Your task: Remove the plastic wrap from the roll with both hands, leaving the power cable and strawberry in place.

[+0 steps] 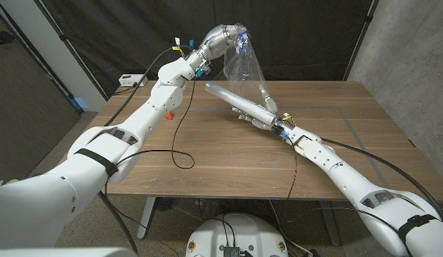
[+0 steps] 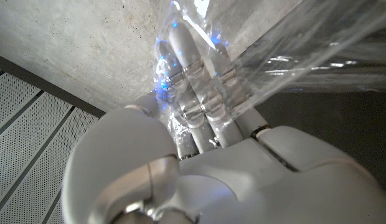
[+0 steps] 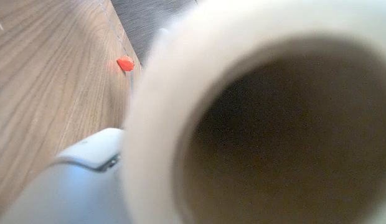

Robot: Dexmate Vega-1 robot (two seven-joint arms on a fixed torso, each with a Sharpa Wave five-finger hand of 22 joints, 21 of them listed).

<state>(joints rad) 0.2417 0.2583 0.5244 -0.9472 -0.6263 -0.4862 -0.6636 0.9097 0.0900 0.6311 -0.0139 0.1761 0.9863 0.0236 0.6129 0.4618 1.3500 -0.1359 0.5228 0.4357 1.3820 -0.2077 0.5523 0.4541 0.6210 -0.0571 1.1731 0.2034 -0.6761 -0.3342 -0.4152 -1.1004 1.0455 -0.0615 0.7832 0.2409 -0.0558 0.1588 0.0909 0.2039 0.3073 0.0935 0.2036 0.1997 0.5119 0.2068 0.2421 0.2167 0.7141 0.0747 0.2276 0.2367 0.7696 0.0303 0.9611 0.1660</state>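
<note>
At far left of the head view, a white power strip (image 1: 127,80) is sitting on the back left corner of the tabletop near the dark curtain. Moving right, the strawberry (image 1: 170,112) is lying on the wood just beside the left forearm, and it is also showing as a small red shape (image 3: 125,63) in the right wrist view. A thin black cable (image 1: 180,135) is running down across the tabletop from the left arm and curling near the front edge; whether this is the power cable or arm wiring cannot be told. Above the back edge, the left hand (image 1: 223,37) is holding up the free end of the plastic wrap (image 1: 243,68), raised well clear of the wood. The left wrist view is showing that hand (image 2: 205,168) with its fingers (image 2: 190,68) pressed close together and the clear film (image 2: 292,53) lying bunched over them. The sheet is stretching down and rightward from that hand to the roll (image 1: 236,98), which is tilted, its far end pointing toward the left arm. The right hand (image 1: 259,116) is gripping the near end of the roll, fingers wrapped under and around the tube, well above the tabletop. The open cardboard end of the tube (image 3: 268,118) is facing the right wrist camera closely and blurred.
</note>
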